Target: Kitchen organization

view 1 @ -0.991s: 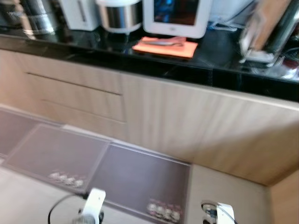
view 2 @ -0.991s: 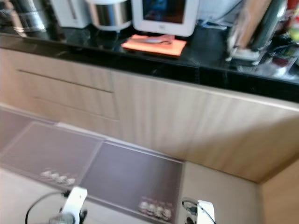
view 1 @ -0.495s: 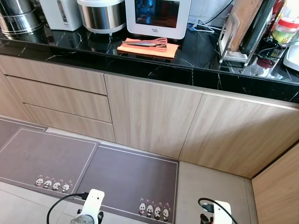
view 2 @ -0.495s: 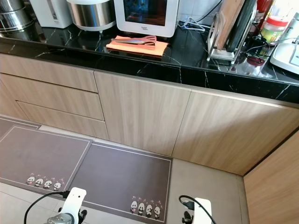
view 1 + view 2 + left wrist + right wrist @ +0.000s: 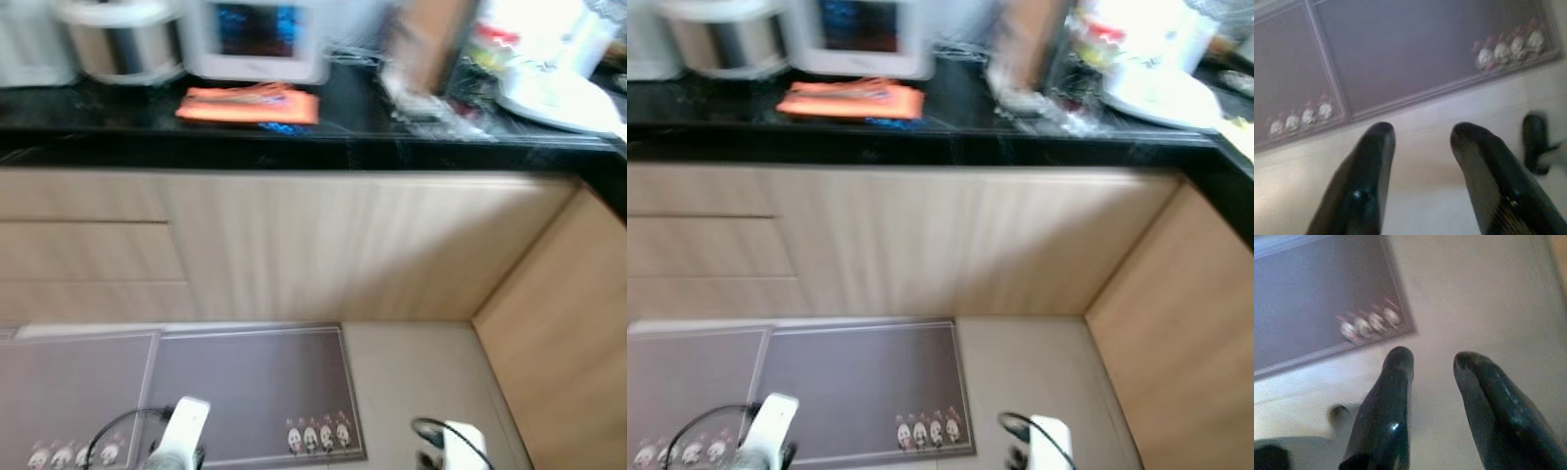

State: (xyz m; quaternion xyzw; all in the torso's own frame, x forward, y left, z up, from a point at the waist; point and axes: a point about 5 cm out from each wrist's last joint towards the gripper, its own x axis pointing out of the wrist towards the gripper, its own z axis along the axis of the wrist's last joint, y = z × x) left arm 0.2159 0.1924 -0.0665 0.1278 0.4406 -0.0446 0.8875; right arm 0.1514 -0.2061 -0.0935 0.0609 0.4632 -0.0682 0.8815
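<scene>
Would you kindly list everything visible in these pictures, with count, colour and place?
Countertop: one, black, along the top.
Rice cooker: one, silver, far left on the countertop.
Small appliance with a screen: one, white, beside the rice cooker.
Cloth: one, orange, in front of the appliance; something blurred lies on it.
Plate-like item: one, white, right end of the countertop; blurred.
Cabinets: light wood, below the countertop; drawers at the left.
Floor mats: two, grey with panda prints, on the floor.
Left claw: black fingers apart, above the floor.
Right claw: black fingers apart, above the floor.
</scene>
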